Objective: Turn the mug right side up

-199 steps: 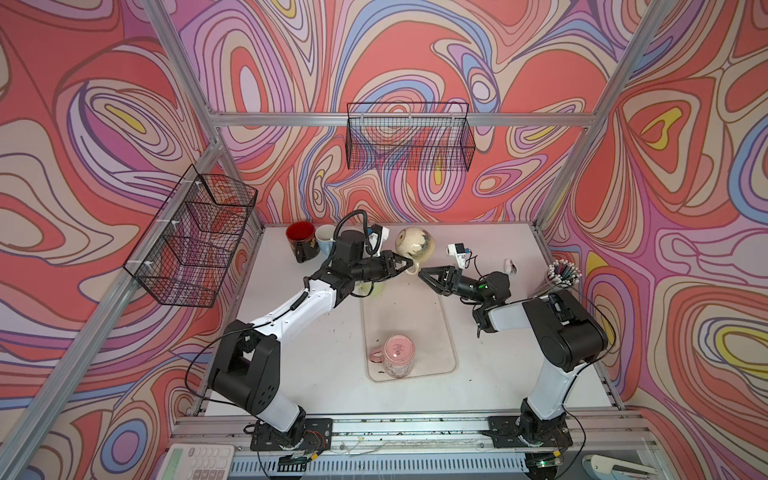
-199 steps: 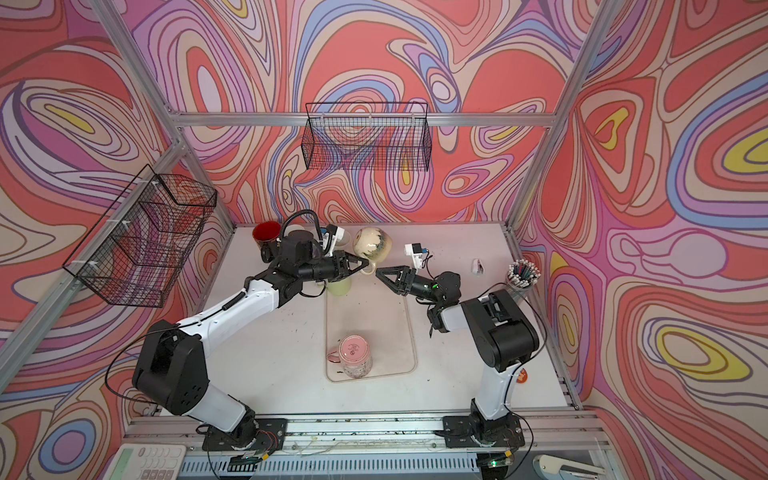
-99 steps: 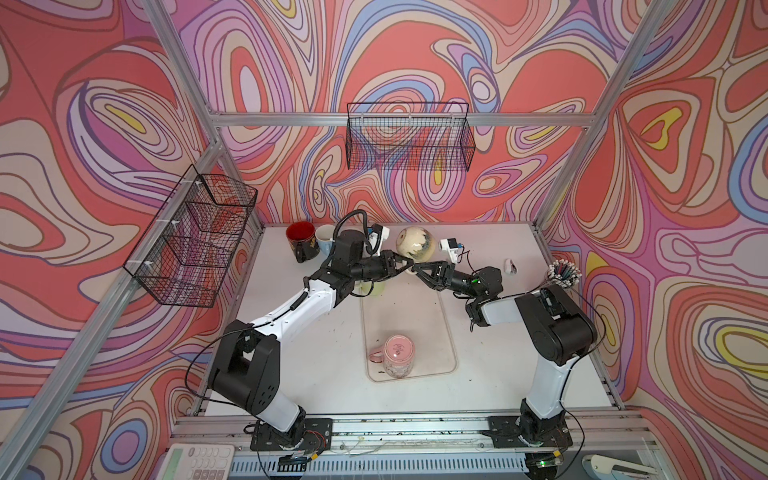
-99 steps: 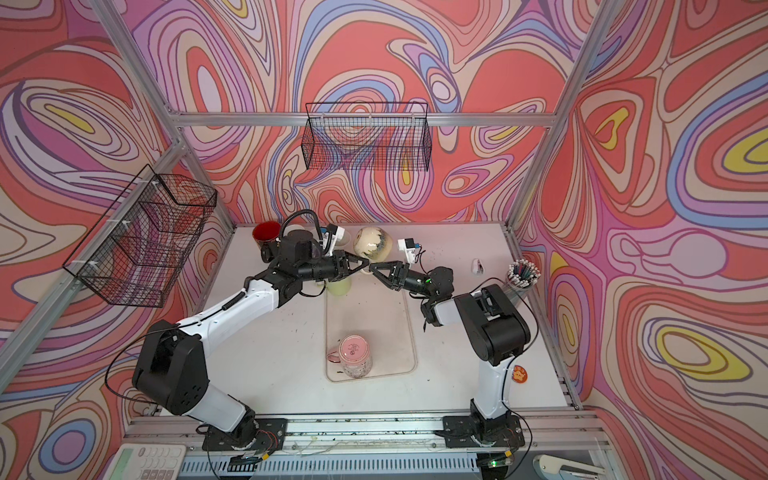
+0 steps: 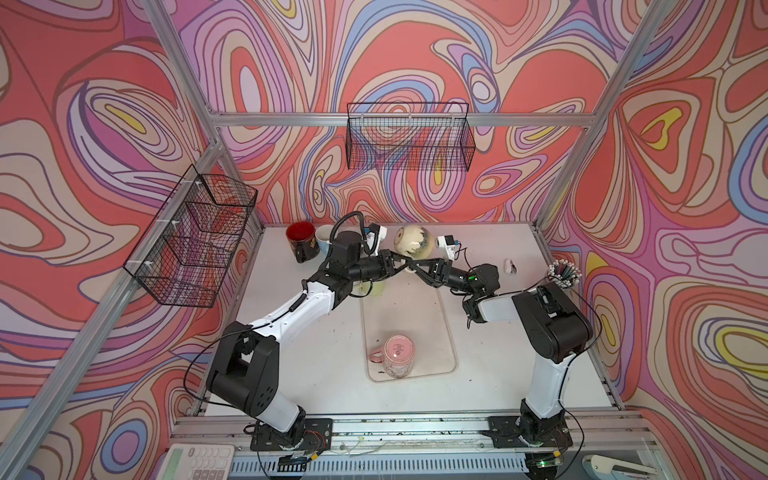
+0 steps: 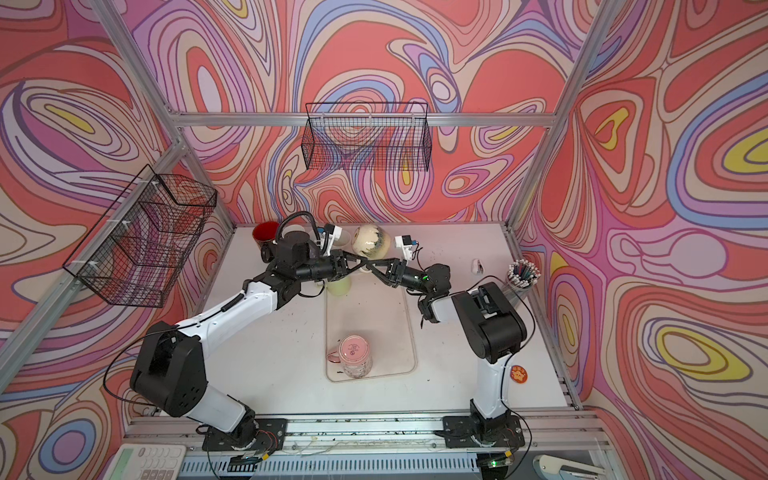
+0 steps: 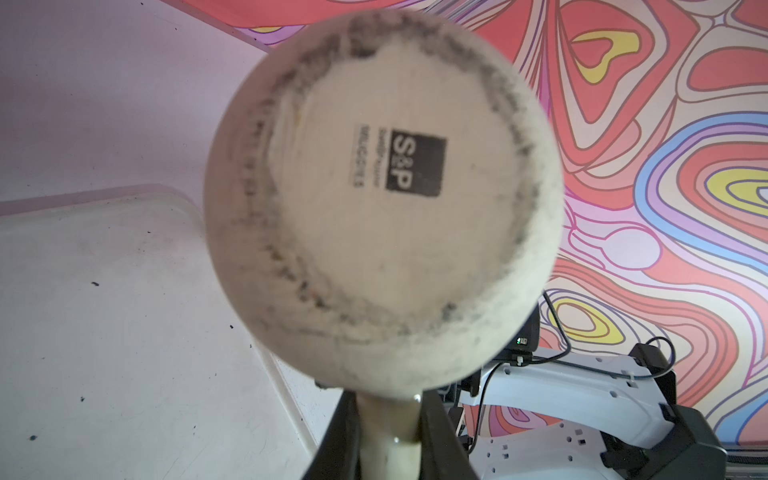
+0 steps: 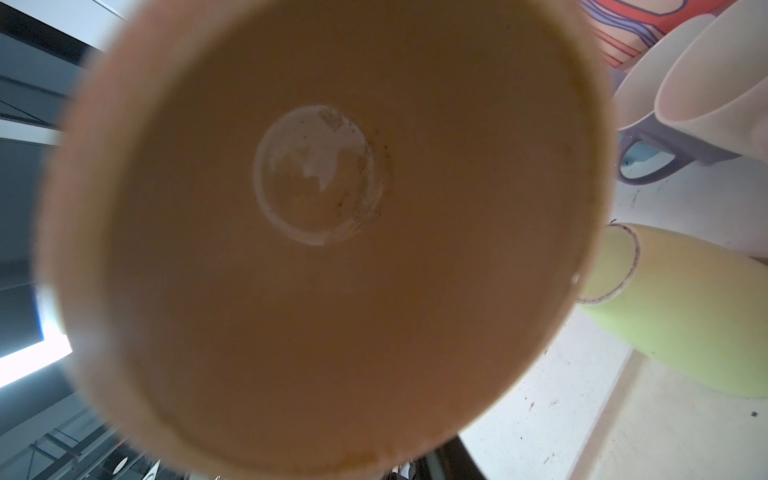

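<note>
Your left end effector (image 5: 402,263) is clamped on the handle of the mug (image 5: 413,244) and holds it in the air over the back of the worktop (image 5: 498,340); the left wrist view shows the handle pinched between the jaws, with the stamped base turned square to that camera. In both top views the body of the mug sits just behind the left end effector, on the back-wall side, and the handle points forward into the grip. I judge that the mug lies on its side, neither upright nor inverted; its long axis runs roughly left to right across the worktop, base toward the left arm, mouth toward the right arm; the right wrist view agrees, for it looks straight into the interior. Your right end effector (image 5: 416,269) has its tips just beside the left's, close under the mug near the handle; whether its jaws are apart or gripping something, you cannot tell from these views. The left arm alone clearly has the mug; the coming move is a hand-over to the right end effector.
</note>
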### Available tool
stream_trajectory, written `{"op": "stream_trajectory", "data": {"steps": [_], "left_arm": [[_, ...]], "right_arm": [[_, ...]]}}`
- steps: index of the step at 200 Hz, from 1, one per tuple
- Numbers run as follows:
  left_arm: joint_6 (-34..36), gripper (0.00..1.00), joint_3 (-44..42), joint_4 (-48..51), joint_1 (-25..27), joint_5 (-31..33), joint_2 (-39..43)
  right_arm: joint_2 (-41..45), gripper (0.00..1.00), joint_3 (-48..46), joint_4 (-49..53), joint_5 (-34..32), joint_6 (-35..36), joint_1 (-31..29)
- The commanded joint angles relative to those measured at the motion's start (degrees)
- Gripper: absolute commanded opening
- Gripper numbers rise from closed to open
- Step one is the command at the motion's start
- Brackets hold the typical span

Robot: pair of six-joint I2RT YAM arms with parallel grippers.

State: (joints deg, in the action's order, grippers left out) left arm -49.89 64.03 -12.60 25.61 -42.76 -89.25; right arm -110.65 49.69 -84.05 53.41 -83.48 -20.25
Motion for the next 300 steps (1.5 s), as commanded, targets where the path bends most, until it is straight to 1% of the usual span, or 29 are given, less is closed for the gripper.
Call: {"op": "stream_trajectory", "data": {"steps": [1,28,66,76,119,159,194,243,257,280,300], "left_arm": [[-0.4,0.00,-0.1,-8.5,0.1,-2.5,2.8],[-1.0,0.00,-1.3,-9.7,0.1,-2.5,2.8],[-2.8,0.00,-4.6,-13.3,0.2,-2.6,2.5],[-3.0,0.00,-5.5,-13.8,0.2,-2.4,2.4],[-2.0,0.00,-8.3,-14.0,0.2,-1.3,3.0],[0.2,0.00,-8.8,-11.4,0.3,-0.3,3.0],[2.1,0.06,-8.8,-8.9,0.2,0.7,3.0],[1.9,0.20,-9.2,-9.1,0.3,0.8,1.7],[1.4,0.23,-9.4,-9.6,0.3,0.8,1.1],[1.5,0.24,-9.5,-9.4,0.4,1.2,0.8],[2.5,0.23,-9.0,-7.8,0.6,1.6,0.9]], "right_arm": [[-1.0,0.29,1.6,-1.3,-0.8,-0.1,-0.2],[-1.0,0.23,1.7,-1.3,-0.9,-0.2,-0.3],[-1.3,0.06,2.1,-1.3,-1.6,-0.4,-0.2],[-1.4,0.00,2.2,-1.2,-1.6,-0.7,-0.2],[-1.5,0.00,1.2,-1.1,-2.4,-0.5,-0.3],[-1.3,0.00,-0.6,-1.0,-2.9,0.1,-0.1],[-1.0,0.00,-2.2,-1.0,-2.7,0.5,0.3],[-0.9,0.00,-4.1,-1.0,-2.4,0.7,0.7],[-0.8,0.00,-4.3,-1.0,-2.5,0.8,0.9],[-0.7,0.00,-4.4,-1.0,-2.3,0.7,1.0],[-0.7,0.00,-4.3,-1.0,-2.2,0.7,1.1]]}}
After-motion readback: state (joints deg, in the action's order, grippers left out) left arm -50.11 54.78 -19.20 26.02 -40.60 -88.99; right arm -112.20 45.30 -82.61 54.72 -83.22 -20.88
